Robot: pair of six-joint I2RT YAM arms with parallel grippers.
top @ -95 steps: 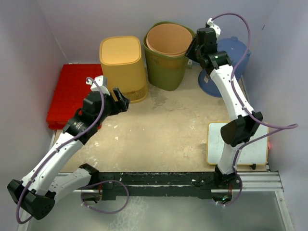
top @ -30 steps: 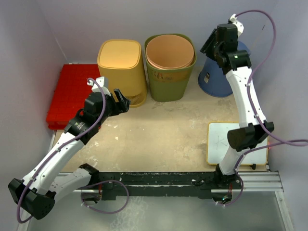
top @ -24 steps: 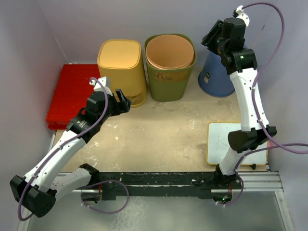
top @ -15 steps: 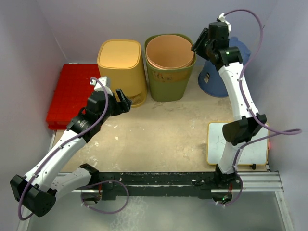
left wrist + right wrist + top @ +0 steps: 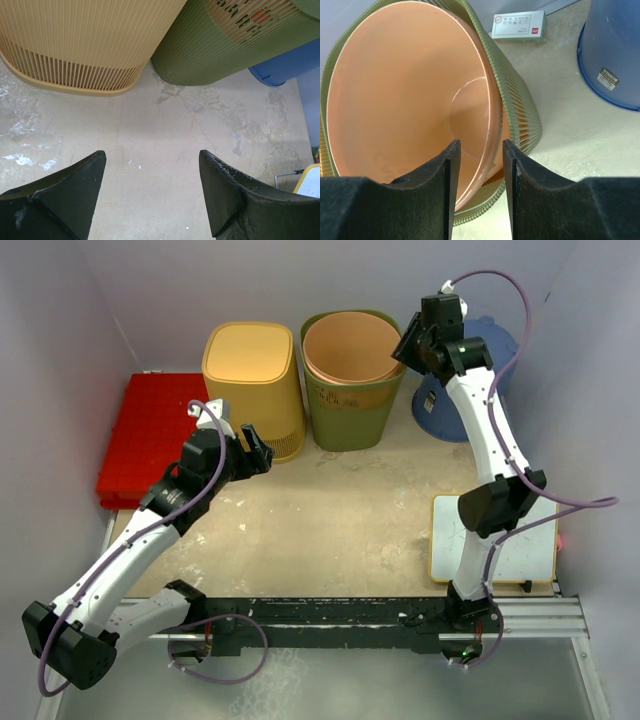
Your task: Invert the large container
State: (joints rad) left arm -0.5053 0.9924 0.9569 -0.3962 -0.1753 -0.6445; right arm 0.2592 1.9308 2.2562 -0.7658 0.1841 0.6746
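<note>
Tabletop [image 5: 330, 510], left gripper [image 5: 151, 155] spread, right gripper [image 5: 481, 145] parted astride orange bin [image 5: 395, 90] rim, sticker [image 5: 608, 78] unreadable

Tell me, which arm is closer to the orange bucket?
Right. The right gripper is at the rim of the orange bucket, the rim showing between its fingers. The left gripper is raised by the yellow basket, apart from the bucket.

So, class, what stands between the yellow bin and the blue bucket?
The green bin, with an orange bin nested inside it; the top view shows it.
</note>
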